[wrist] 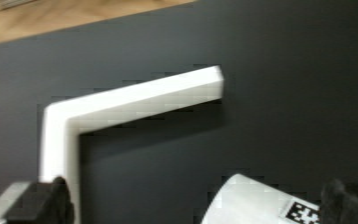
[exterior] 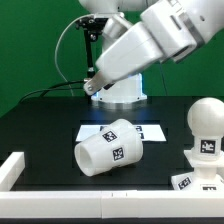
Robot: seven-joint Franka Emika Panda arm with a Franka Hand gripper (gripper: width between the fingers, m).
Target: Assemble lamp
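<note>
Lower-left white L-shaped rail (exterior: pixel 12 168); centre frame, hollow tapered plastic shade (exterior: pixel 108 148) on its side, square black-and-white tags, no legible text; right, round-headed bulb (exterior: pixel 205 130) upright; gripper (wrist: pixel 190 205) jaws wide, empty.

A green wall (exterior: pixel 30 45) stands behind the black table (exterior: pixel 50 125).

Open black table around three white obstacles

The shade (exterior: pixel 108 147) lay on its side mid-table, the bulb (exterior: pixel 207 130) stood upright at the exterior view's right, and a white wall (exterior: pixel 12 168) bordered the near left; bare table (exterior: pixel 50 125) separated them.
</note>
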